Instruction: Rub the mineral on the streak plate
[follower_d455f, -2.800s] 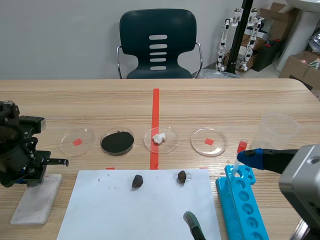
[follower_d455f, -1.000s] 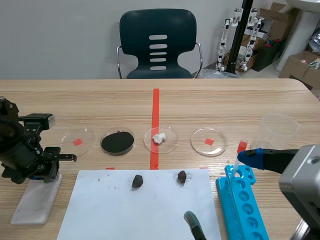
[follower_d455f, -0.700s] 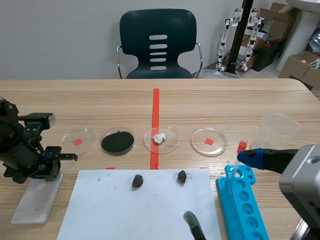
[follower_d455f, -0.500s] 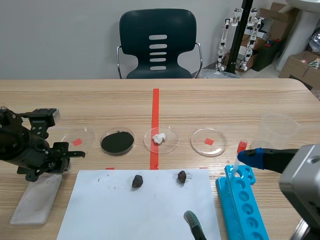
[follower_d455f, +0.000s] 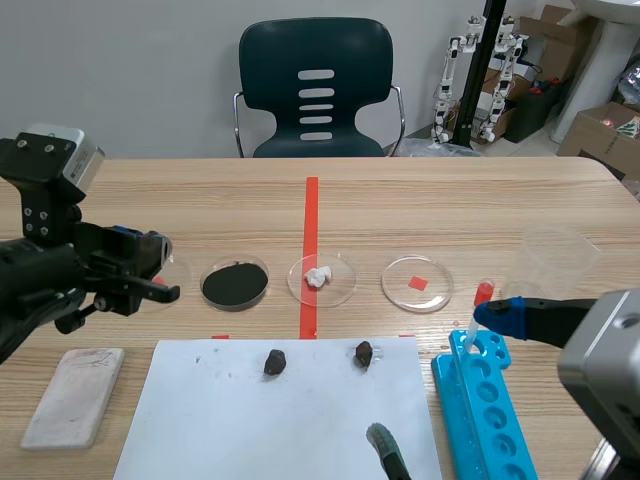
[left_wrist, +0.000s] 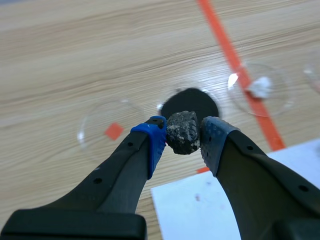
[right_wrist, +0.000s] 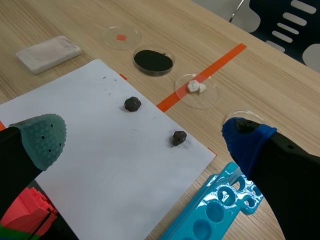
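Note:
My left gripper (left_wrist: 183, 134) is shut on a rough dark grey mineral (left_wrist: 183, 131), held in the air above the dish of black powder (left_wrist: 190, 102). In the scene view the left gripper (follower_d455f: 162, 281) hangs over the leftmost petri dishes, up and to the right of the white streak plate (follower_d455f: 73, 395), which lies flat near the table's left front corner. The streak plate (right_wrist: 48, 48) also shows in the right wrist view. My right gripper (right_wrist: 145, 136) is open and holds nothing, low over the white paper's right side (follower_d455f: 450, 378).
Two more dark minerals (follower_d455f: 275, 362) (follower_d455f: 364, 352) lie on the white paper (follower_d455f: 250, 420). Several petri dishes line up behind it: black powder (follower_d455f: 235, 284), white bits (follower_d455f: 322, 277), a red square (follower_d455f: 417, 284). At the right are a blue tube rack (follower_d455f: 487, 415) and a plastic cup (follower_d455f: 555, 258).
The left arm has lifted off the streak plate and swung up and to the right with the mineral still gripped. The right arm has not moved.

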